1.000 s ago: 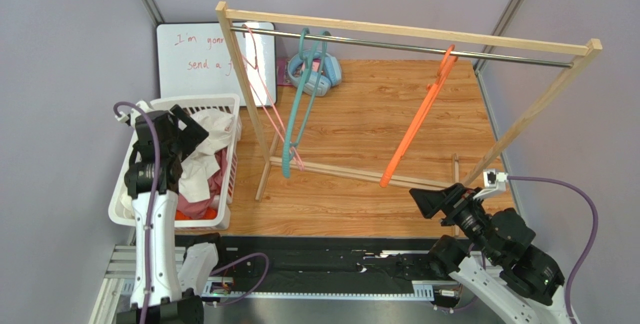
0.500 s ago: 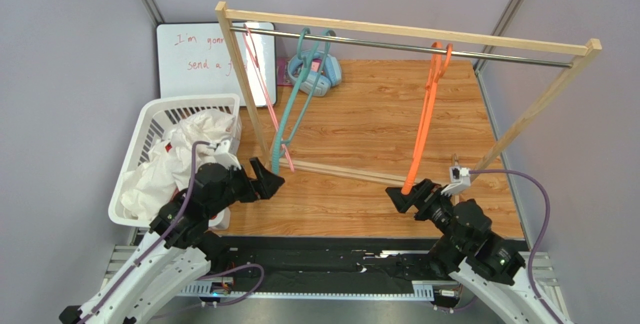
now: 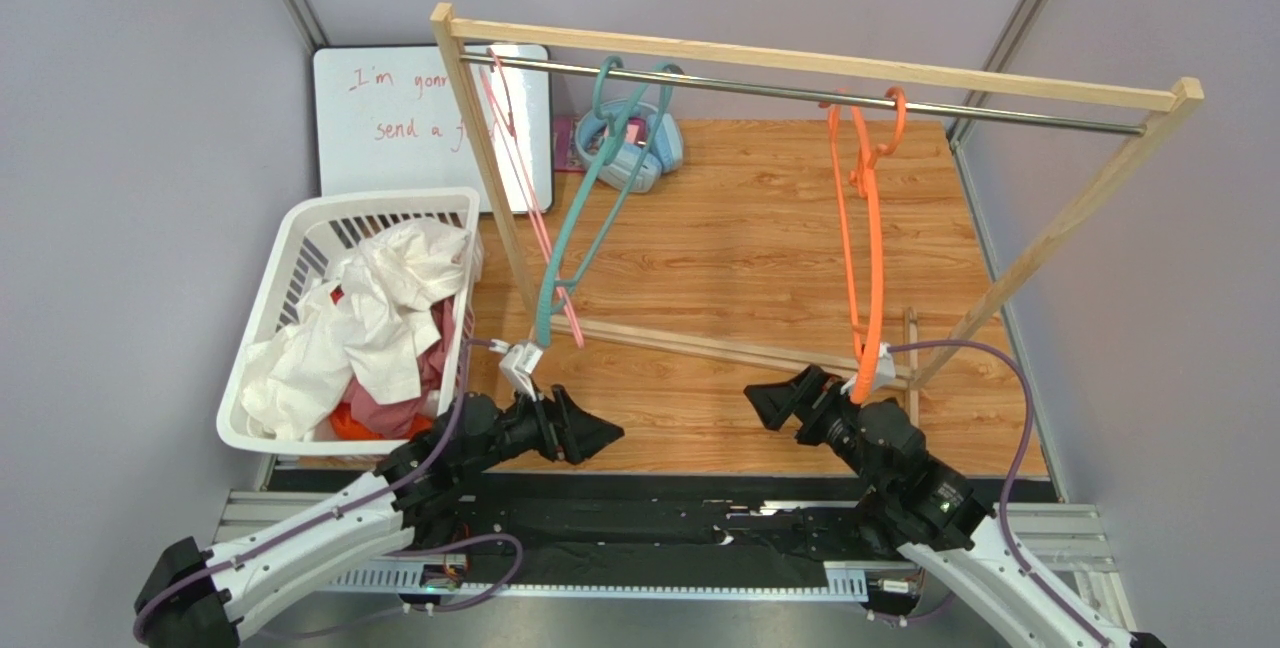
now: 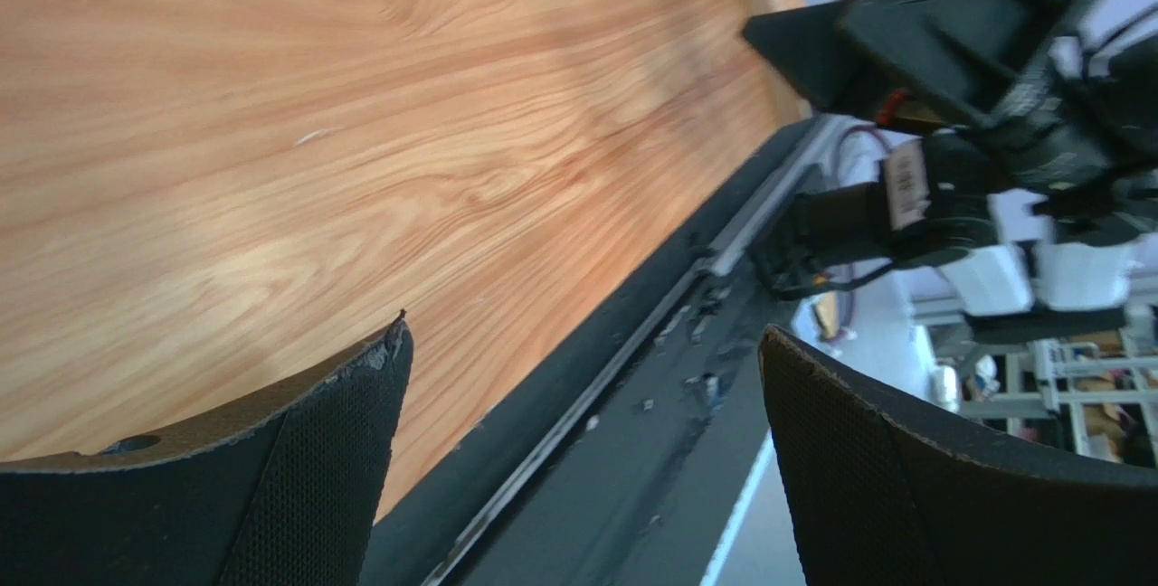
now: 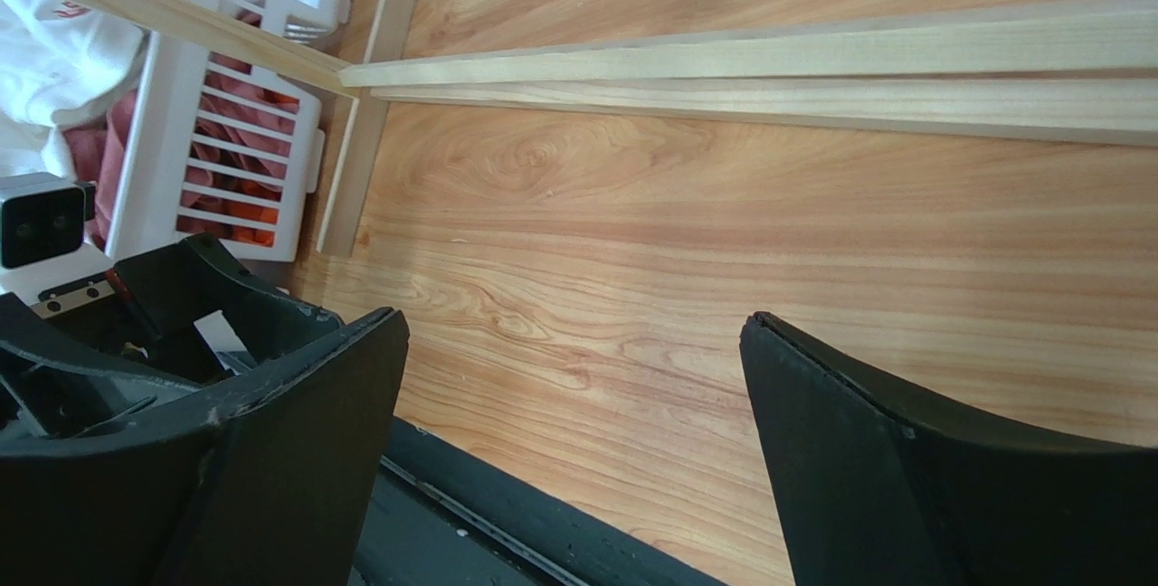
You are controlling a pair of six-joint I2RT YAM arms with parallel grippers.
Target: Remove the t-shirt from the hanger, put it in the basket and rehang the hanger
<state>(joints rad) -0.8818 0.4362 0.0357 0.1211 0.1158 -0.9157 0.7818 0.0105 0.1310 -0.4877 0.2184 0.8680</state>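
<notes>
An orange hanger (image 3: pixel 861 228) hangs bare on the metal rail (image 3: pixel 902 101), with a teal hanger (image 3: pixel 594 191) and a pink hanger (image 3: pixel 529 213) further left. A white t-shirt (image 3: pixel 376 311) lies crumpled in the white laundry basket (image 3: pixel 293 251) at the left; the basket also shows in the right wrist view (image 5: pixel 218 139). My left gripper (image 3: pixel 594 435) is open and empty, low near the table's front edge; it also shows in the left wrist view (image 4: pixel 585 342). My right gripper (image 3: pixel 766 401) is open and empty, facing it, as the right wrist view (image 5: pixel 571 328) also shows.
The wooden rack frame (image 3: pixel 481 153) stands across the wooden table, its base bar (image 5: pixel 761 64) ahead of the right gripper. A whiteboard (image 3: pixel 391 116) and blue headphones (image 3: pixel 639 153) lie at the back. The black front rail (image 4: pixel 653 383) runs under the left gripper.
My left arm came away from the basket and dropped low to the front centre. My right arm moved left and lowered. The orange hanger swung back to hang nearly straight.
</notes>
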